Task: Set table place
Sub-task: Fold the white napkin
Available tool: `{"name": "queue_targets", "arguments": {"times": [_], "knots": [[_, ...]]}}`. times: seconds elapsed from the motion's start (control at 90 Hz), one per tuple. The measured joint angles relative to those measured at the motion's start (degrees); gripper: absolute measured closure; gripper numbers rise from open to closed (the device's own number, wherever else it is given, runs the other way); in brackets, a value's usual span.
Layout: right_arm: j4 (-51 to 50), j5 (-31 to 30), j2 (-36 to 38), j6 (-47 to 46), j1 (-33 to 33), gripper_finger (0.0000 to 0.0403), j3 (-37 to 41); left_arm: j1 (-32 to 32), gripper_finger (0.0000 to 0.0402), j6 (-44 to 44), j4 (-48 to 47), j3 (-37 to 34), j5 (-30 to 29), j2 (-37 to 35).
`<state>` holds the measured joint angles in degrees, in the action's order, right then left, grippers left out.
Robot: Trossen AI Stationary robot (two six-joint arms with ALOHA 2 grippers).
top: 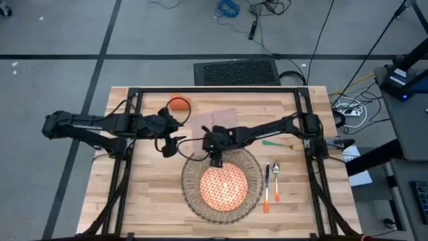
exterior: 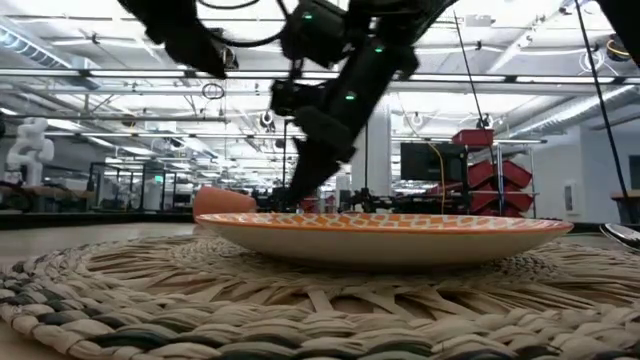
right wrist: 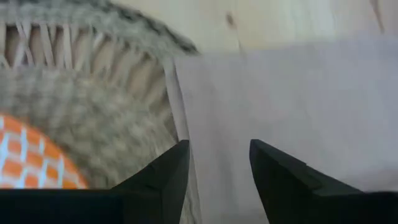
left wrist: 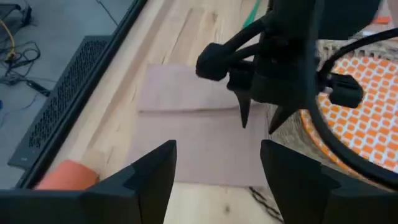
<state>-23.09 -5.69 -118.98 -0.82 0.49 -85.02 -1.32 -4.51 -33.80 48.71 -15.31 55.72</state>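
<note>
Both grippers were held with fingers apart. The right gripper [right wrist: 219,168] was lowered onto the napkin [right wrist: 298,106] beside the placemat [right wrist: 93,106], seemingly to pinch it; the left gripper [left wrist: 217,174] was poised nearby.

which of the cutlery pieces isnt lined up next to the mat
The green-handled piece: it lies crosswise on the table, farther back, while the two orange-handled pieces lie side by side right of the placemat.

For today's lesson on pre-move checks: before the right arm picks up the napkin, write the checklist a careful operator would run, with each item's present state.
1. Right pincer open over the napkin: ok.
2. Napkin edge free of the placemat: not ok, it overlaps the rim.
3. Plate centred on placemat: ok.
4. Left pincer open, waiting near the cup: ok.
5. Cutlery clear of the arms: ok.
6. Pincer height above cloth: cannot tell.
</note>
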Motion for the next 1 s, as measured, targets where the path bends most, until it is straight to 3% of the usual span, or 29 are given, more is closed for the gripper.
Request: {"name": "queue_targets", "arguments": {"times": [0.267, 0.478, 1.0], "knots": [[-9.0, 1.5, -9.3, 3.5, -0.2, 0.0247, -13.4, -0.3, 0.0182, -2.7, 0.7, -7.8, 0.2, -0.9], [-10.1, 4.5, -13.3, 4.8, -0.2, 0.0248, -19.4, -2.0, 0.0182, -3.8, 1.8, -8.9, 0.2, -0.9], [-11.3, 5.4, -15.6, 3.2, -0.7, 0.0248, -20.7, -3.7, 0.0182, -4.1, 3.9, -8.9, -0.3, -0.9]]}}
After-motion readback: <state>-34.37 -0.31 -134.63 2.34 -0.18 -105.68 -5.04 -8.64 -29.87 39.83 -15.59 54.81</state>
